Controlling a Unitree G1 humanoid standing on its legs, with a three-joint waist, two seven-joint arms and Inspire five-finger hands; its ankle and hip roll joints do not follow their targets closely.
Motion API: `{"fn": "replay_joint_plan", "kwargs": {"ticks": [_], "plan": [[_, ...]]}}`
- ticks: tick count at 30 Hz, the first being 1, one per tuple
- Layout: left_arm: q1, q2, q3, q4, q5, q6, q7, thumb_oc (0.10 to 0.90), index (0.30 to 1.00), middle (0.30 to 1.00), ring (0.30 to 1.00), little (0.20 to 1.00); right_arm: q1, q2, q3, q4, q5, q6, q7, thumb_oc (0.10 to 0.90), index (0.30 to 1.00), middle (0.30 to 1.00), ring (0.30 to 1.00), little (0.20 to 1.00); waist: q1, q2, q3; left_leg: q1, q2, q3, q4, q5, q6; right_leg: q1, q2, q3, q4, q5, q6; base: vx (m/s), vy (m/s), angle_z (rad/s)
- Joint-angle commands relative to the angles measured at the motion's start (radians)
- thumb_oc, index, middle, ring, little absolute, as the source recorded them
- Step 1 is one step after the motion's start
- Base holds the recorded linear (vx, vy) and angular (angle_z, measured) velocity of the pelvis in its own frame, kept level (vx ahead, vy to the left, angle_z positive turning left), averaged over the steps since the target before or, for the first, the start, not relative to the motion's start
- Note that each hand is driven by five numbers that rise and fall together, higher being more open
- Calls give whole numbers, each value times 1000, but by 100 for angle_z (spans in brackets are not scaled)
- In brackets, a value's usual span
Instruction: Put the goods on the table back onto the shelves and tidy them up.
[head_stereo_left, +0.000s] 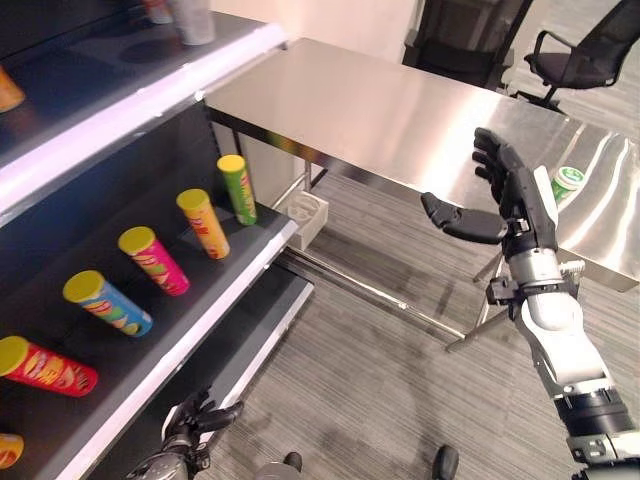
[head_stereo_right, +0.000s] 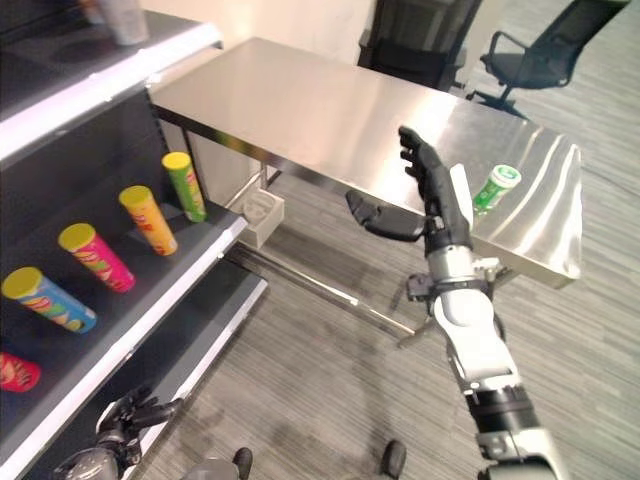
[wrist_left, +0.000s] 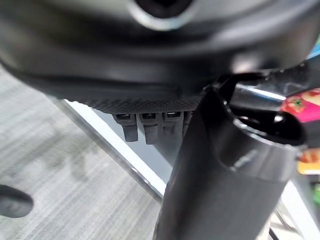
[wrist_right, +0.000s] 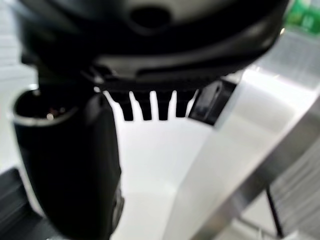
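Bright, even light | glare on steel table (head_stereo_left: 400, 110) | wrist views blurred up close

A green can (head_stereo_left: 566, 182) with a white lid lies on the silver table (head_stereo_left: 400, 110).

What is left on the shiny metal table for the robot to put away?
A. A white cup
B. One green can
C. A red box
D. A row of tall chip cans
B: a lone green can lies on the metal table, beside the raised, open right hand.
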Motion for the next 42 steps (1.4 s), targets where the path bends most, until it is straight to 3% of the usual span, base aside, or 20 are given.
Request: {"fn": "replay_joint_plan", "kwargs": {"ticks": [1,3,5,8,10,12,13,15,17,18,21,23,26,27,29,30,31,37,40,42], "plan": [[32,12,-70,-79,-25,-58,-27,800,900,900,900,900,-83,-64,-150,-106,-12,-98,-61,800,900,900,900,900,22,-78,-67,-58,86,49,-28,20,-46,-20,42,24,57,-74,-41,190,-477,31],[47,-6,-83,-89,-37,-52,-43,800,900,900,900,900,-69,-97,-176,-104,24,-114,-60,800,900,900,900,900,6,-51,-76,-82,157,32,26,26,-81,21,129,-7,47,-148,-79,164,-491,-17],[51,-12,-91,-90,-37,-47,-48,800,900,900,900,900,-61,-104,-180,-100,34,-116,-58,800,900,900,900,900,2,-43,-70,-102,169,28,79,42,-87,37,149,-20,41,-167,-95,61,-279,4],[70,-21,-102,-109,-30,-23,-61,800,900,900,900,900,-14,-125,-197,-108,57,-108,-48,800,900,900,900,900,-13,-49,-27,-189,216,114,312,147,-45,123,200,-72,22,-217,-155,46,-317,-7],[77,-19,-103,-113,-23,-19,-65,800,900,900,900,900,-11,-127,-197,-102,57,-100,-48,800,900,900,900,900,-16,-49,-20,-200,231,160,344,142,-34,131,209,-73,23,-228,-165,29,-156,6],[84,-25,-97,-103,-1,-16,-65,800,900,900,900,900,-11,-114,-187,-122,64,-89,-36,800,900,900,900,900,12,-59,-4,-269,95,182,353,16,1,141,207,-47,19,-237,-163,130,-152,-16],[68,-24,-103,-99,6,-18,-64,800,900,900,900,900,-10,-103,-186,-120,67,-92,-38,800,900,900,900,900,18,-54,-13,-284,35,236,240,34,18,138,216,-62,19,-239,-159,153,-35,-51],[53,-21,-110,-101,17,-22,-60,800,900,900,900,900,-22,-94,-174,-106,68,-95,-54,800,900,900,900,900,32,-39,-22,-328,-10,318,154,94,24,148,238,-75,17,-255,-158,120,21,-22],[59,-27,-107,-97,17,-25,-53,800,900,900,900,900,-55,-77,-138,-91,52,-90,-55,800,900,900,900,900,56,-23,-35,-273,-53,290,60,96,32,145,244,-65,42,-278,-147,97,74,20],[58,-28,-106,-97,17,-25,-53,800,900,900,900,900,-56,-77,-137,-91,52,-90,-55,800,900,900,900,900,56,-23,-35,-273,-53,290,55,101,33,142,244,-65,42,-276,-147,149,94,-25],[26,-26,-103,-84,3,-27,-42,800,900,900,900,900,-35,-36,-127,-102,-1,-61,-35,800,900,900,900,900,25,-14,-55,-175,-76,257,-19,90,69,71,194,-76,302,-304,-113,187,113,-36],[3,-21,-113,-76,11,-25,-38,800,900,900,900,900,-28,-21,-135,-112,-15,-53,-32,800,900,900,900,900,-5,-11,-38,-142,-82,241,-24,81,89,1,166,-36,484,-271,-78,143,85,18],[-1,-16,-111,-92,7,-29,-31,800,900,900,900,900,-12,-9,-148,-119,-20,-56,-31,800,900,900,900,900,-9,-10,-33,-113,-84,227,-40,70,96,-41,127,-6,552,-248,-69,104,-14,43],[-5,-12,-107,-103,-2,-34,-28,800,900,900,900,900,-4,-16,-160,-115,-12,-61,-34,800,900,900,900,900,-6,-5,-36,-102,-77,207,-56,62,88,-63,84,-8,483,-241,-82,121,-110,25],[-16,-5,-110,-101,-8,-42,-26,800,900,900,900,900,-5,-38,-174,-107,11,-65,-38,800,900,900,900,900,-18,-10,-39,-94,-80,184,-65,47,74,-55,68,17,301,-216,-83,169,-169,34],[-14,4,-118,-103,5,-43,-35,800,900,900,900,900,4,-50,-187,-100,14,-68,-39,800,900,900,900,900,-26,-31,-52,-85,-97,171,-59,29,67,-11,73,58,144,-199,-69,211,-159,59],[-15,2,-106,-66,25,-40,-40,800,900,900,900,900,23,-36,-200,-129,36,-77,-20,800,900,900,900,900,-29,-42,-66,-79,-98,176,-63,28,67,16,73,61,106,-168,-53,240,-131,89],[25,-27,-92,-42,6,-41,-62,800,900,900,900,900,19,-48,-205,-163,146,-124,30,800,900,900,900,900,-28,-43,-103,-74,-77,177,-77,42,52,59,90,38,28,-131,-62,57,-82,25],[38,-50,-91,10,10,-31,-87,800,900,900,900,900,40,-39,-160,-227,392,-156,189,800,900,900,900,900,-20,-48,-115,-58,-51,170,-98,44,33,91,110,22,15,-164,-74,60,-84,0],[41,-52,-87,12,8,-31,-91,800,900,900,900,900,53,-36,-157,-247,439,-154,224,800,900,900,900,900,-20,-48,-116,-57,-48,169,-99,44,30,94,112,21,15,-168,-76,14,-41,1]]}}
